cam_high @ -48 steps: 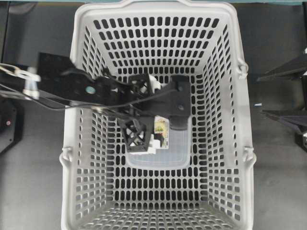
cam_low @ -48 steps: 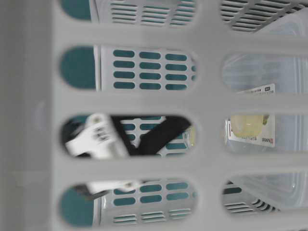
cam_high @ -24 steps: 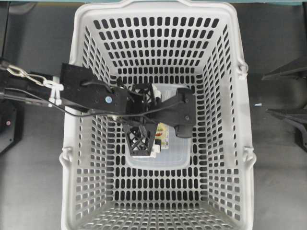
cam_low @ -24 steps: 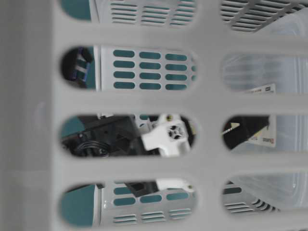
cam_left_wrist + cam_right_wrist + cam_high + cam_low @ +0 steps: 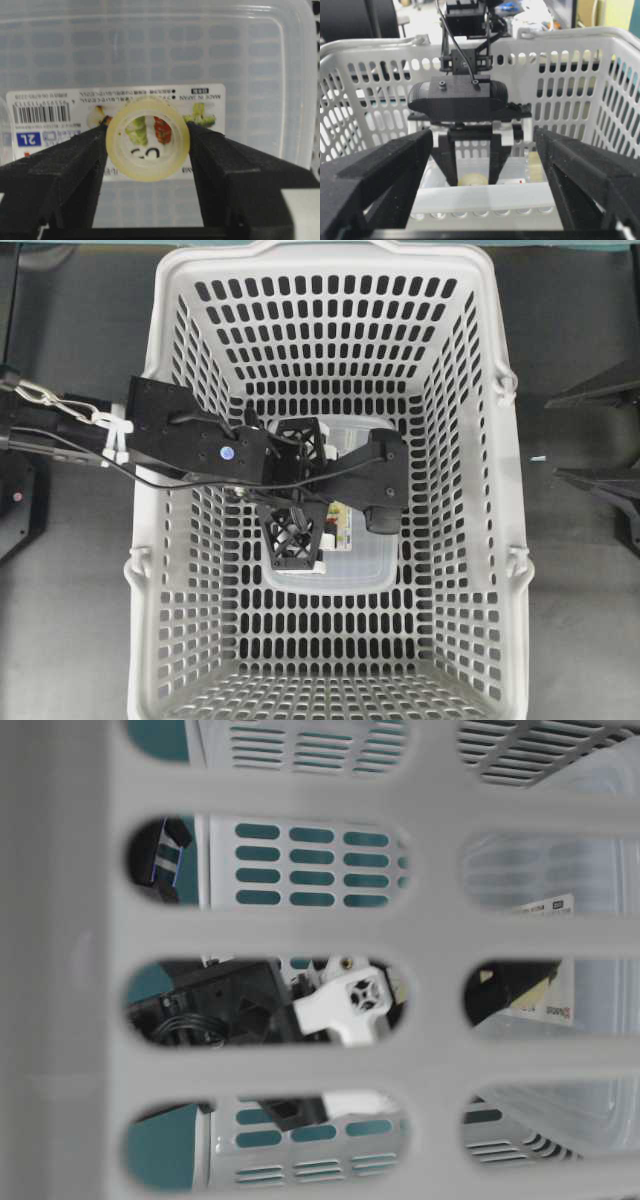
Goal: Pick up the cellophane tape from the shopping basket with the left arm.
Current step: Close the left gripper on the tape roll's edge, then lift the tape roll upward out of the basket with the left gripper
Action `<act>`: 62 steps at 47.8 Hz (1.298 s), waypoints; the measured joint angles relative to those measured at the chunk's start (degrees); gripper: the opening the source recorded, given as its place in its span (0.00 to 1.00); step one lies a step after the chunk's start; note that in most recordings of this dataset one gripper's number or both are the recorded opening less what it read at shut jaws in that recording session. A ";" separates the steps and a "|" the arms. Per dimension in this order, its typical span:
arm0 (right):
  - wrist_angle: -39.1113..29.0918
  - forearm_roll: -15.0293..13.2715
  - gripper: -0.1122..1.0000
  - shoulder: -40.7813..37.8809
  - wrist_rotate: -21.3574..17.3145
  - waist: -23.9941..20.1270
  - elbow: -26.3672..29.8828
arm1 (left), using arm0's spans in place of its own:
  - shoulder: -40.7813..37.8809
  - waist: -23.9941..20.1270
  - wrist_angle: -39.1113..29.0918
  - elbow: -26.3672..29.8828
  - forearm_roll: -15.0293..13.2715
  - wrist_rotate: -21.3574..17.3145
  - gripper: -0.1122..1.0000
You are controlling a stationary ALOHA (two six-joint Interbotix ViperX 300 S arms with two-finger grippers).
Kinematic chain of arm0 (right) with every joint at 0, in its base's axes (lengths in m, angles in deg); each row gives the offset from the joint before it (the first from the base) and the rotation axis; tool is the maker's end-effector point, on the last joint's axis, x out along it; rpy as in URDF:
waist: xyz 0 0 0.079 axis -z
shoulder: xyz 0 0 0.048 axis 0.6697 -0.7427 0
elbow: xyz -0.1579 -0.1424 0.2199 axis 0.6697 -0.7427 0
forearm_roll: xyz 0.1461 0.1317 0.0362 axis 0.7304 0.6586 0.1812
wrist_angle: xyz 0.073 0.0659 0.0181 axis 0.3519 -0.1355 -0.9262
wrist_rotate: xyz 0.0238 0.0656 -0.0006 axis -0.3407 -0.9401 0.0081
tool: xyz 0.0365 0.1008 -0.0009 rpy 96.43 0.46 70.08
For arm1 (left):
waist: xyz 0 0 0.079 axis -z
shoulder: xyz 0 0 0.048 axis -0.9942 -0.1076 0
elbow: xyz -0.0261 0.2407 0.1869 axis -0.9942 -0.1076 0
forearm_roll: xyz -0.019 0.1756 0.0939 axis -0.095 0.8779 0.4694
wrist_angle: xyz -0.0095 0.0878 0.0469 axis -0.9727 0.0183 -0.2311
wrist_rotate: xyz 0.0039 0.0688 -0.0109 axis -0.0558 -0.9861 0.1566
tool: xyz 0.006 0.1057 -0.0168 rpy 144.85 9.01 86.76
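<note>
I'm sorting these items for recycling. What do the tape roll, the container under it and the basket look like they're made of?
The cellophane tape: pale yellowish translucent film, glossy; the label shows through its hole. The food container: clear, slightly hazy plastic, since the basket's slots show through it, with a printed paper label. The shopping basket: light-grey matte moulded plastic, probably rigid, with slotted walls.

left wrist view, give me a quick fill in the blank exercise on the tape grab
1. The left gripper fingers press both sides of the ____ roll.
2. Under the cellophane tape lies a clear food ____ with a paper label.
3. All of this sits inside the grey shopping ____.
4. The right gripper is ____.

Missing: tape; container; basket; open
</note>
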 measured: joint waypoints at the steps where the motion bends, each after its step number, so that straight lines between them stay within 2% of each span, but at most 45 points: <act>1: 0.00 0.00 0.82 0.09 -0.09 0.00 0.00 | 0.26 0.00 -0.35 0.26 0.00 0.00 0.55; 11: 0.00 0.00 0.82 0.09 -0.09 0.00 0.00 | 3.60 0.09 -7.29 6.50 0.00 0.00 0.55; 21: 0.00 0.00 0.82 0.09 -0.09 0.00 0.00 | 4.83 0.26 -20.13 18.37 0.00 0.00 0.55; 30: 0.44 0.00 0.82 0.26 -0.18 0.00 0.00 | 4.83 0.26 -26.46 26.46 0.00 0.00 0.55; 62: 0.97 0.00 0.82 0.97 -0.18 -0.70 0.09 | 4.83 0.35 -28.12 27.07 0.00 0.00 0.55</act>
